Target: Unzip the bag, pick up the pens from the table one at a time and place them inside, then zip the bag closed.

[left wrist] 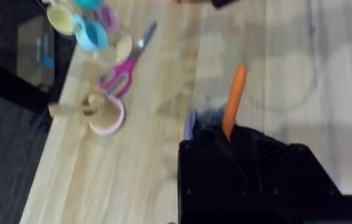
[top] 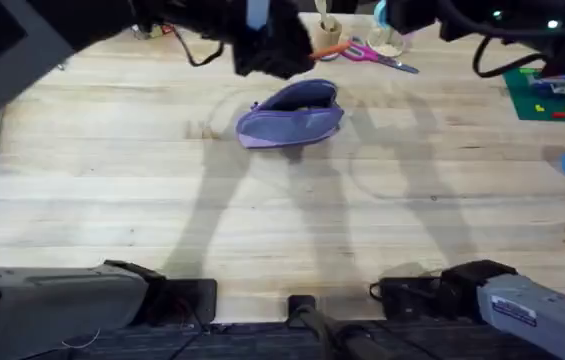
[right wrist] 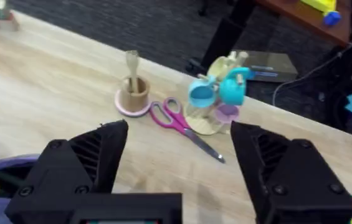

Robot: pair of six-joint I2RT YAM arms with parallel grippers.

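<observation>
One lavender bag (top: 292, 115) sits on one pale plank table (top: 112, 200), with one orange pen (left wrist: 233, 99), one pair of pink-handled scissors (right wrist: 182, 127), one small wooden cup (right wrist: 133, 94) holding a stick, and one rack (right wrist: 216, 102) of little cups, two blue and one purple countable; two grippers, left (left wrist: 250, 168) and right (right wrist: 179, 165), work above

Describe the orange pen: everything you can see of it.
The orange pen is a thin, smooth, plastic-looking stick, bright orange throughout its visible length. It is held in the left gripper, its lower end hidden between the black fingers, the free end pointing away over the table. In the overhead view it juts from the gripper near the pink scissors, just beyond the purple bag.
</observation>
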